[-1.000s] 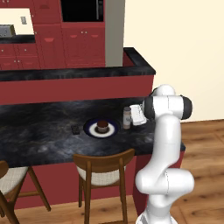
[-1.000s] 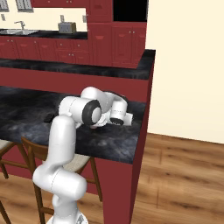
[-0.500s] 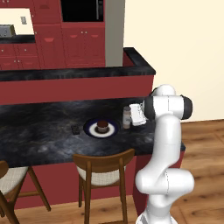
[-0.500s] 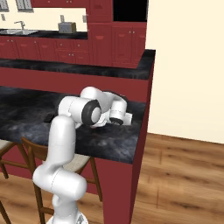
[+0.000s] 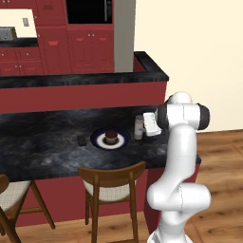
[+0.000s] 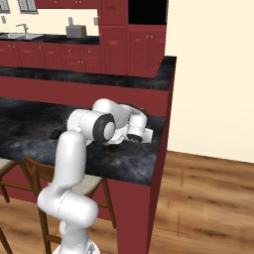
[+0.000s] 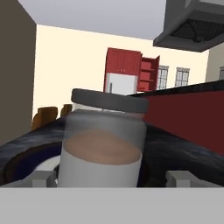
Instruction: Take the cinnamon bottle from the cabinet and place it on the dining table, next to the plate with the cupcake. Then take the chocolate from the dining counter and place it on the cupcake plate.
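The cinnamon bottle, a clear jar with a grey lid and brown powder, stands upright on the dark dining counter, just right of the blue-rimmed plate that carries the cupcake. My gripper reaches in from the right at the bottle's height. In the hand view the bottle stands between the two fingertips, with a gap on each side, so the gripper is open. The chocolate, a small dark piece, lies on the counter left of the plate.
A higher ledge runs behind the counter with a grey pillar on it. Wooden chairs stand at the counter's near side. The counter ends just right of my arm, above wooden floor.
The jaws have spread apart and let go of the cinnamon bottle, which stays standing beside the plate. The arm has barely moved.
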